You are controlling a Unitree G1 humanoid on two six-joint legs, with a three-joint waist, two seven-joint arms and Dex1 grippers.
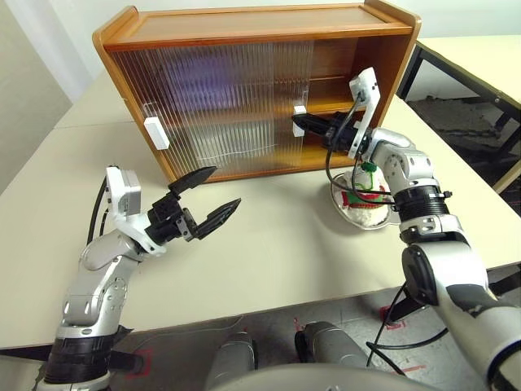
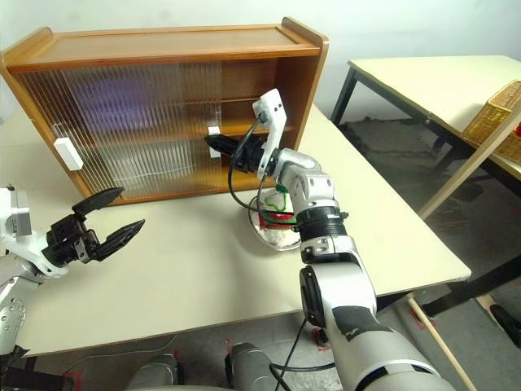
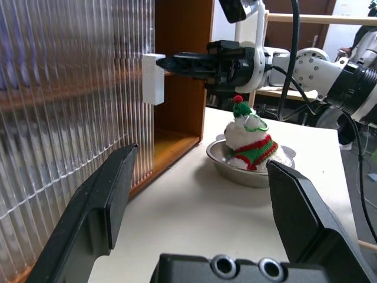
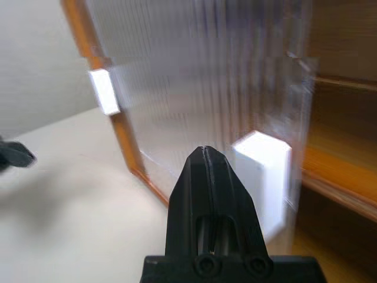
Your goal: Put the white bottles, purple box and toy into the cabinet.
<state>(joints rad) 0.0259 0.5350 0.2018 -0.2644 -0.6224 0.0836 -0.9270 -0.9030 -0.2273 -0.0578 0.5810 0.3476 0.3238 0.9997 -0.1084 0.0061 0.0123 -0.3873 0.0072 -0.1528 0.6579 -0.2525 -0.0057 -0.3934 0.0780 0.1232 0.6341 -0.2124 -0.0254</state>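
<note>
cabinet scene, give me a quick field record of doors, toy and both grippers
cabinet: brown wood, on the table, right end open
sliding doors: ribbed, translucent, covering the left and middle
toy: sitting in a steel bowl on the table, outside the cabinet
right gripper: shut, tip at the white door handle
left gripper: open, empty, over the table

Bright, even light w/ soft shadows – right wrist view motion-blurred, head views warped at edges.
</note>
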